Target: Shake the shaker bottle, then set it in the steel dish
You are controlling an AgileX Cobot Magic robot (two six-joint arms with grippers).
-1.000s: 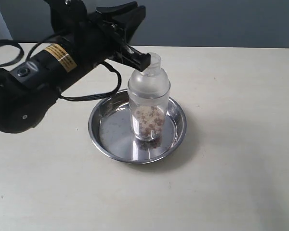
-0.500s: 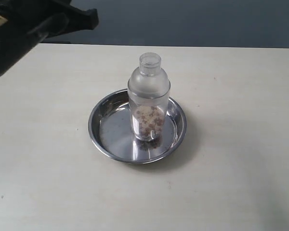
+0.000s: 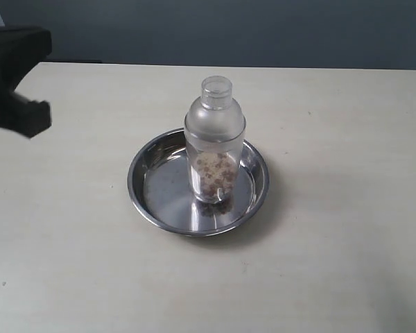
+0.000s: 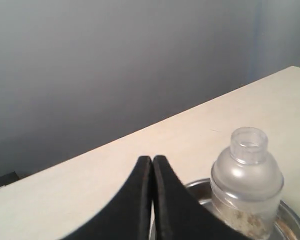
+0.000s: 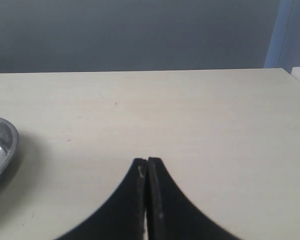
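The shaker bottle (image 3: 215, 139) stands upright in the steel dish (image 3: 159, 191), with brown granules in its lower part and its clear cap on. No gripper touches it. My left gripper (image 3: 36, 116) is at the far left edge of the exterior view, well away from the dish. In the left wrist view the left gripper (image 4: 152, 159) is shut with nothing in it, and the shaker bottle (image 4: 247, 172) and the steel dish's rim (image 4: 196, 184) lie beyond it to one side. My right gripper (image 5: 147, 161) is shut and empty over bare table, with the steel dish's rim (image 5: 10, 142) at the frame edge.
The pale table (image 3: 333, 263) carries only the dish and bottle. A dark wall (image 3: 263, 28) runs behind the table's far edge.
My left arm has pulled back to the left, away from the bottle's cap, and is now mostly out of the exterior view. The bottle stays standing in the dish.
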